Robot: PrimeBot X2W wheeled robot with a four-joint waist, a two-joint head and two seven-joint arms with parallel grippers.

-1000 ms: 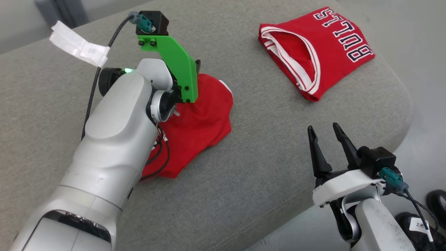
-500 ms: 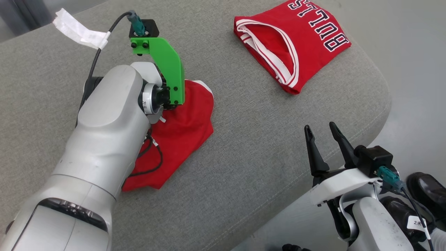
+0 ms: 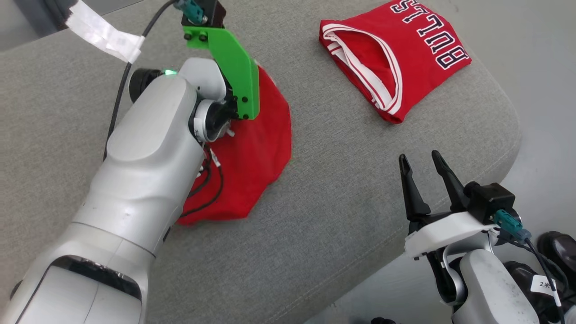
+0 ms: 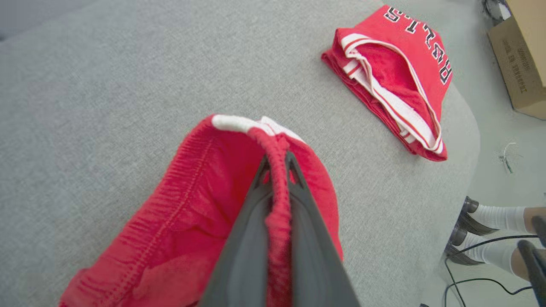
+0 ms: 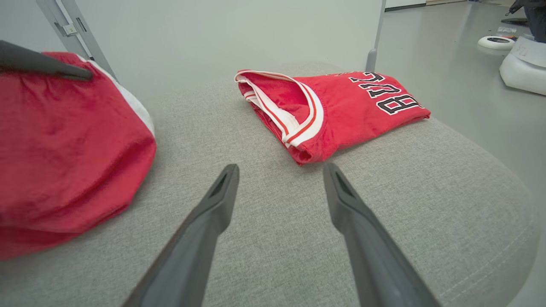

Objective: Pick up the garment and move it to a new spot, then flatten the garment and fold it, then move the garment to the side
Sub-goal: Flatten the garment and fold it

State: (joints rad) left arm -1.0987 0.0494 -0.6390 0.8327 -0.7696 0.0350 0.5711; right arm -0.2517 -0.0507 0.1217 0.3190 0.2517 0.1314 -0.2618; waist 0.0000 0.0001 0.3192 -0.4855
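Note:
The garment [image 3: 261, 153] is a crumpled pair of red shorts with a white trim, lying on the grey cushion [image 3: 337, 211] left of centre. My left gripper [image 4: 277, 155] is shut on its elastic waistband, and that edge of the garment [image 4: 200, 204] is raised off the cushion while the rest still rests on it. In the head view my left wrist and its green bracket [image 3: 236, 76] hide the fingers. My right gripper [image 3: 420, 157] stands open and empty near the cushion's front right edge, well apart from the garment [image 5: 64, 149]. In its own view the right gripper [image 5: 281, 168] points over bare cushion.
A folded red BULLS jersey [image 3: 396, 58] lies at the cushion's far right corner. The cushion's rounded edge [image 3: 508, 135] drops to the floor on the right. A cardboard box [image 4: 518, 55] and a person's feet [image 4: 482, 217] are on the floor beyond it.
My left gripper has closed on the garment's waistband. The head camera has shifted a little. The right gripper has stayed open in place.

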